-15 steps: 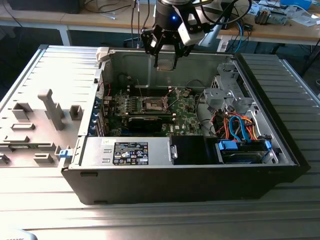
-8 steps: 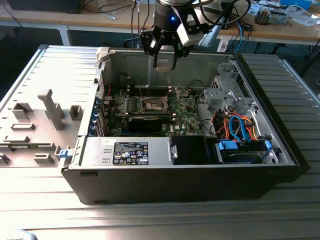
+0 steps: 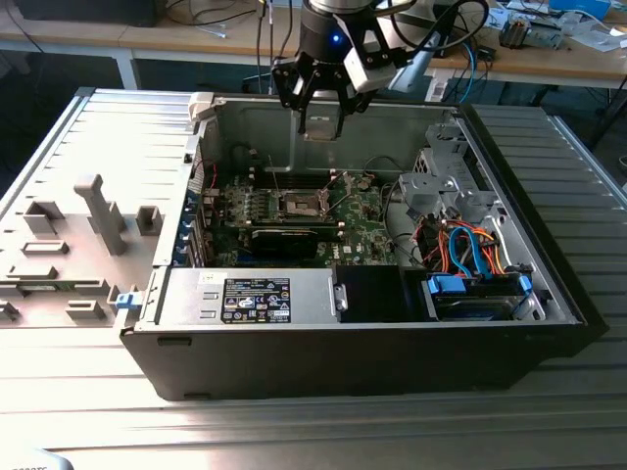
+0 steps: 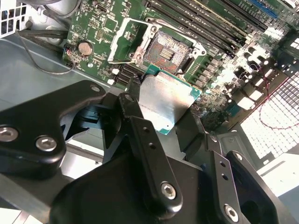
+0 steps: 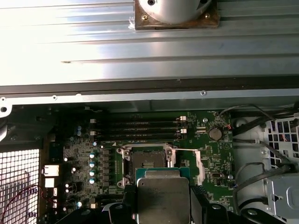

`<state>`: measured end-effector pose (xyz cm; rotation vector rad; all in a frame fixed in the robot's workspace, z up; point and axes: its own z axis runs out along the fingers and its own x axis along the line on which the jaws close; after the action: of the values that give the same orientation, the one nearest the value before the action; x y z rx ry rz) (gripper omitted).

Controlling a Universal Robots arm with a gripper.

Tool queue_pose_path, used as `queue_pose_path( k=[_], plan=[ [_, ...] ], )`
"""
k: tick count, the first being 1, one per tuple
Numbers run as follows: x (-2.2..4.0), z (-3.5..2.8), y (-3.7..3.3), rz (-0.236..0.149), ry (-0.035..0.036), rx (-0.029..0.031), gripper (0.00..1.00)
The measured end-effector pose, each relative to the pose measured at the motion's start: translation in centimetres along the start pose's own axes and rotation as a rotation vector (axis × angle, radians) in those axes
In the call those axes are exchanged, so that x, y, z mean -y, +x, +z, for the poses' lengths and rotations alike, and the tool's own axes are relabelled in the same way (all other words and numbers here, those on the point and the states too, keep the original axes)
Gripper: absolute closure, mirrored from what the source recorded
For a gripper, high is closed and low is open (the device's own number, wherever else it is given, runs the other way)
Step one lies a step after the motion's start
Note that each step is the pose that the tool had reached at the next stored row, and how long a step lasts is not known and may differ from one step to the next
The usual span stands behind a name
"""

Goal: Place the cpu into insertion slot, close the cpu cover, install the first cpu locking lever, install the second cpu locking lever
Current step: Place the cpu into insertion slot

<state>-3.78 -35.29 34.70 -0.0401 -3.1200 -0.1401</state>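
**While the cpu hangs over an empty socket**

As the cpu [image 4: 163, 105] is clamped at two opposite edges by the tool [image 3: 323, 116], it is held flat above the open computer case [image 3: 343, 362]. Below the tool, the insertion slot [image 4: 167, 51] on the case's green motherboard [image 3: 364, 211] is seen empty, with the cpu cover [image 4: 115, 39] swung up beside it. The chip is judged light, stiff and fragile. A hold on the bare edges is preferred, never on the contact face.
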Motion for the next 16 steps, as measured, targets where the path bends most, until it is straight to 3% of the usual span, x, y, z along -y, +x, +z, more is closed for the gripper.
queue_pose_path(
  k=[16],
  plan=[
    [0.05, 0.42, 0.47, 0.000, 0.0000, 0.0000, 0.45]
  ],
)
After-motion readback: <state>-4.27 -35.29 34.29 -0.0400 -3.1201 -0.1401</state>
